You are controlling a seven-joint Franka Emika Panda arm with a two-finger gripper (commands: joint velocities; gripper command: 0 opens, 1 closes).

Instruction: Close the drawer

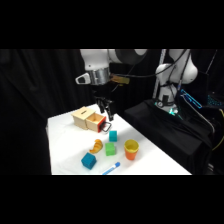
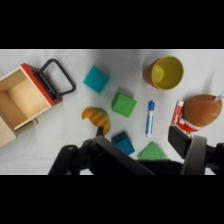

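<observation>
The drawer (image 1: 95, 121) stands pulled out of its wooden box (image 1: 81, 116) near the far left part of the white table (image 1: 65, 150), its red-orange front and dark loop handle (image 1: 106, 127) turned toward the right. The gripper (image 1: 106, 114) hangs high above and to the right of that front, well clear of the handle and not gripping it. From the wrist camera the open drawer (image 2: 22, 97) sits at the left edge, its tan inside empty, with the handle (image 2: 57, 77) pointing away from it toward the other objects; the gripper's black linkage (image 2: 100, 157) fills the bottom. The fingers are wide apart.

Nearer than the drawer lie a teal cube (image 1: 113, 135), a green cube (image 1: 110, 149), an orange croissant-shaped toy (image 1: 96, 146), another teal block (image 1: 88, 160), a yellow-and-orange cup (image 1: 131, 149) and a blue pen (image 1: 112, 168) at the table's near edge. The wrist view also shows a brown rounded object (image 2: 202, 109) on a red-and-white item at the right.
</observation>
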